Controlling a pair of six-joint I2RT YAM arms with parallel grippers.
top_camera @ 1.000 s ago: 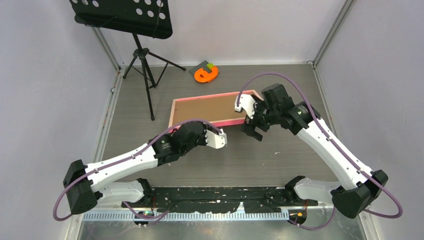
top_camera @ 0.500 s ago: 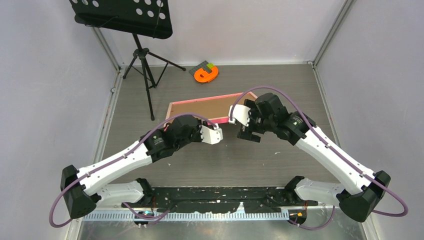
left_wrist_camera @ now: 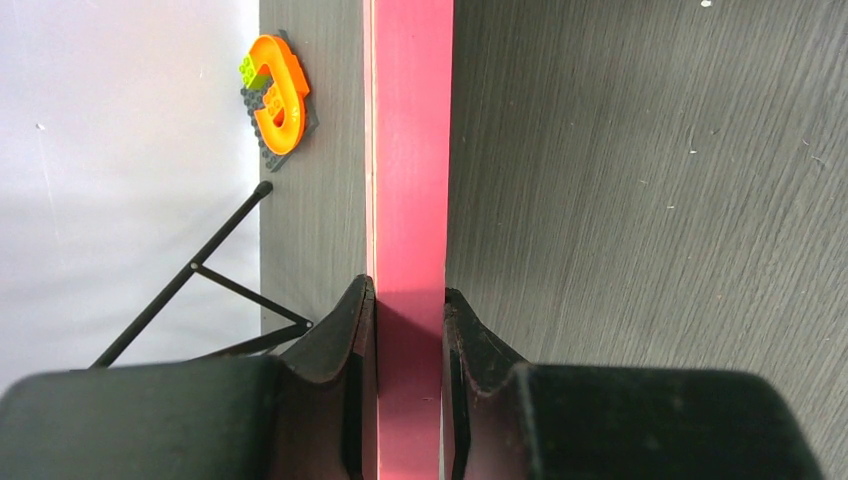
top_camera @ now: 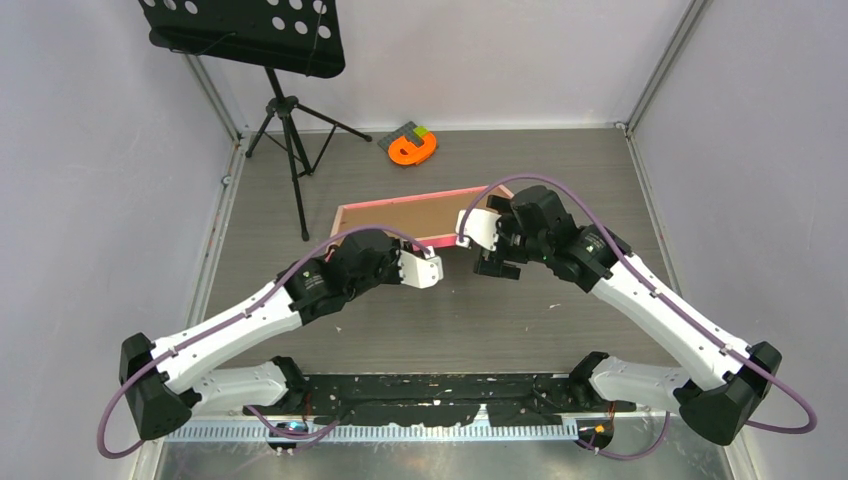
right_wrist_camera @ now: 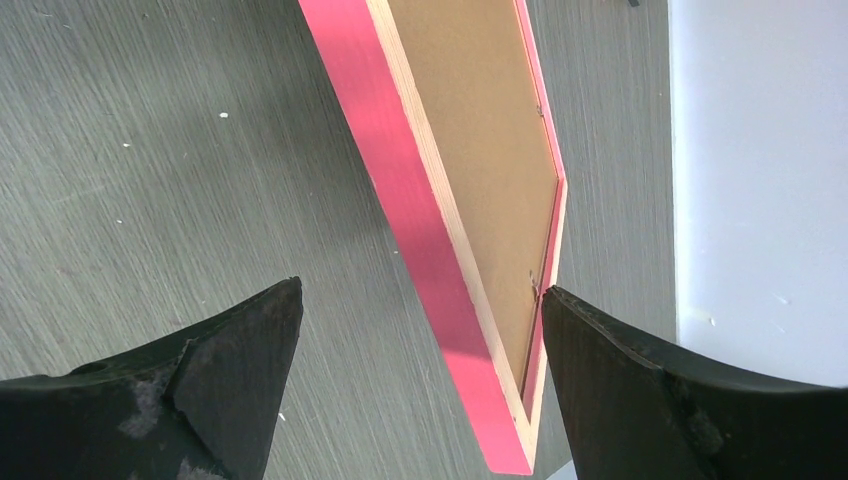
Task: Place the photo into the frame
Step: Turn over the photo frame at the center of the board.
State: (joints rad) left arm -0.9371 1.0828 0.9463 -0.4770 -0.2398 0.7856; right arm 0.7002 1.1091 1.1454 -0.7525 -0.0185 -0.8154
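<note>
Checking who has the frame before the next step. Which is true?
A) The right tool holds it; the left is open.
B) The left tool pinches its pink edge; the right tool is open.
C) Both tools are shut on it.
B: the left tool is closed on both sides of the frame at its pink edge, while the right tool has its jaws wide apart.
</note>
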